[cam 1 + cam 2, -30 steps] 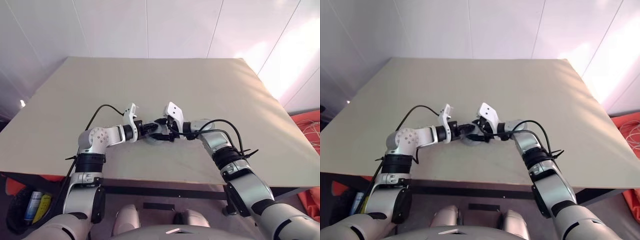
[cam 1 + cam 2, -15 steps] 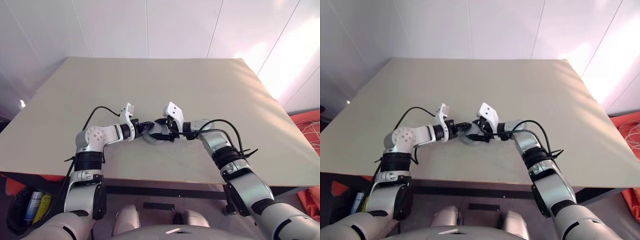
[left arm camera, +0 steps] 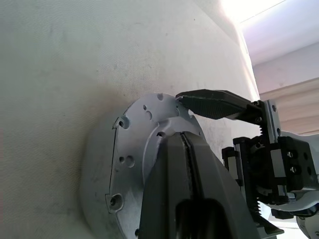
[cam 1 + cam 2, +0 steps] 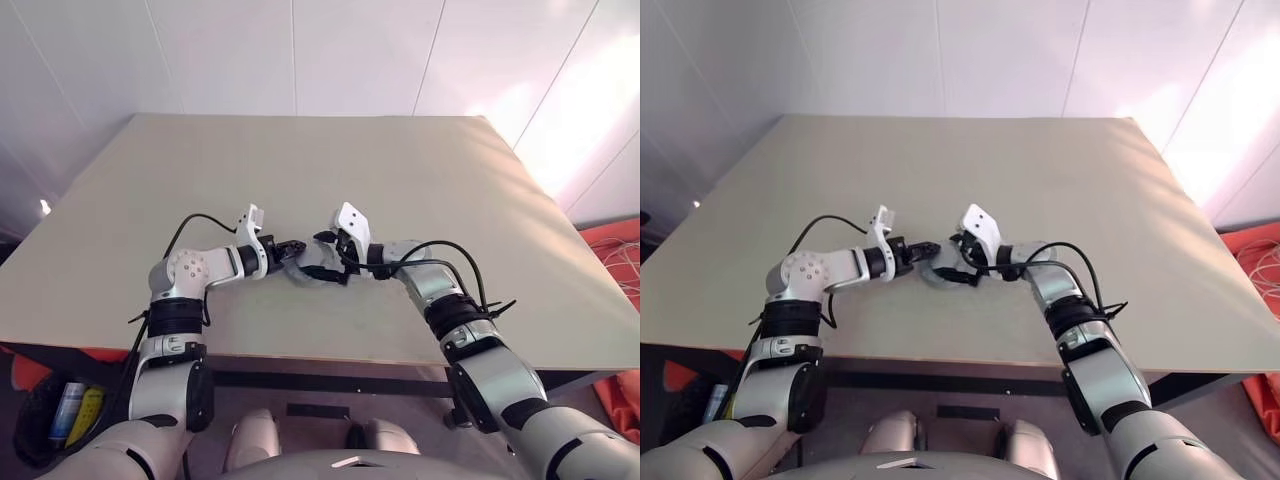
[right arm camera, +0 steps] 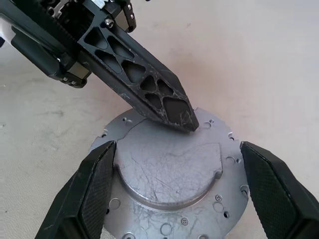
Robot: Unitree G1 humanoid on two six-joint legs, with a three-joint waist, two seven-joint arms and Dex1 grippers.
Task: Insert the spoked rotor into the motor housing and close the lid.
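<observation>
At the near edge, below the left arm, a dark bin (image 4: 45, 420) stands on the floor with a yellow and a blue-white can-like item in it; what they are exactly I cannot tell. On the right side, also low, an orange-red mat or cloth (image 4: 615, 245) lies on the floor with thin white cords on it. The surface is one beige table (image 4: 400, 170), matte, with small dark specks, and behind it the room has white wall panels with thin seams. On the table there is one assembly: the motor housing (image 5: 227, 211) lies flat and the lid (image 5: 169, 169) sits down on top of it, a round grey scratched plate with small holes around its flange. The inside is covered, so the spoked rotor cannot be seen. There are two claws. The right gripper (image 5: 174, 186) has its two black fingers spread wide, one on each side of the assembly, near the rim but with a small gap. The left gripper (image 5: 174, 112) has its fingers pressed together into one point, and this point rests on the left edge of the lid, between the right claw's fingers. Beyond both claws the table is plain up to its far edge.
</observation>
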